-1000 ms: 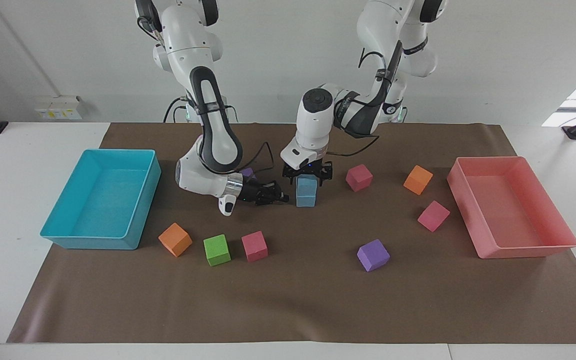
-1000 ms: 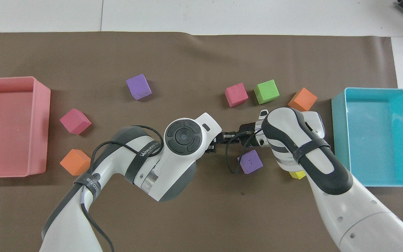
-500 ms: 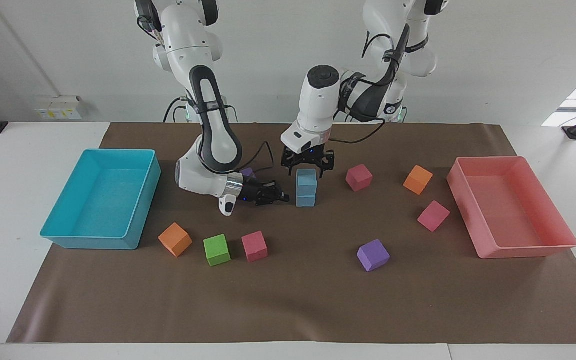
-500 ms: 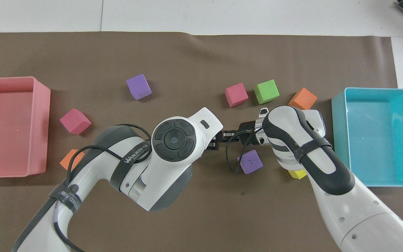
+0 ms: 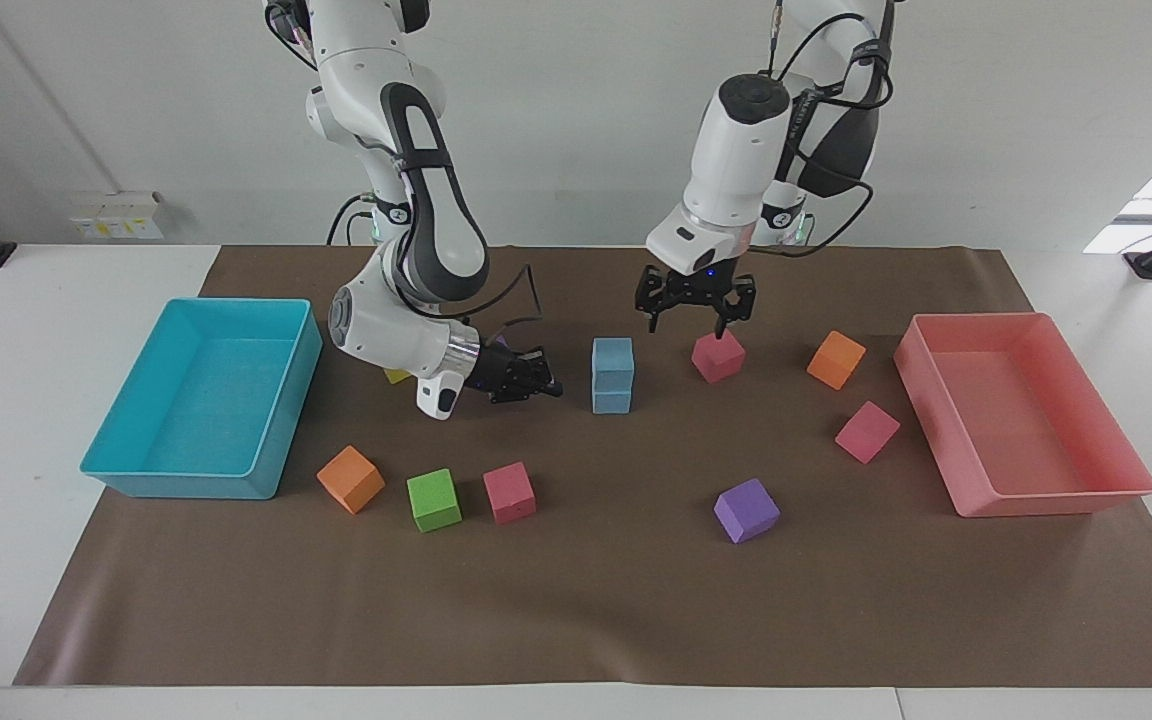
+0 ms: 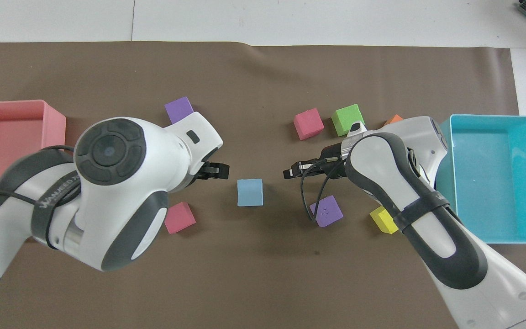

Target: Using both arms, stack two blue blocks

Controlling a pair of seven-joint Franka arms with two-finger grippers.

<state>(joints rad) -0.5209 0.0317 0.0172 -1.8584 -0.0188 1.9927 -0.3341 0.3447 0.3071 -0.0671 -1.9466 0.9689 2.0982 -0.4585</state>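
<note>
- Blue blocks (image 5: 613,375) are sitting one squarely on the other at the middle of the brown mat (image 5: 576,600), edges flush, so the stack looks finished; from overhead only the top cube (image 6: 250,192) is showing
- Both cubes are reading as matte sky-blue foam with crisp corners, the same size as the loose coloured cubes around them
- Right gripper (image 5: 543,385) is lying low and slanting down just beside the stack toward the right arm's end, fingertips clenched together on nothing and pointing at the stack without touching it, probably having steadied the lower cube
- Left gripper (image 5: 694,305) is hanging released, fingers spread and empty, over a pink cube (image 5: 717,356) toward the left arm's end, apart from the stack
- Turquoise tray (image 5: 136,470) and pink tray (image 5: 1056,495), both smooth-walled and rectangular, are standing at the mat's two ends, clear of the work
</note>
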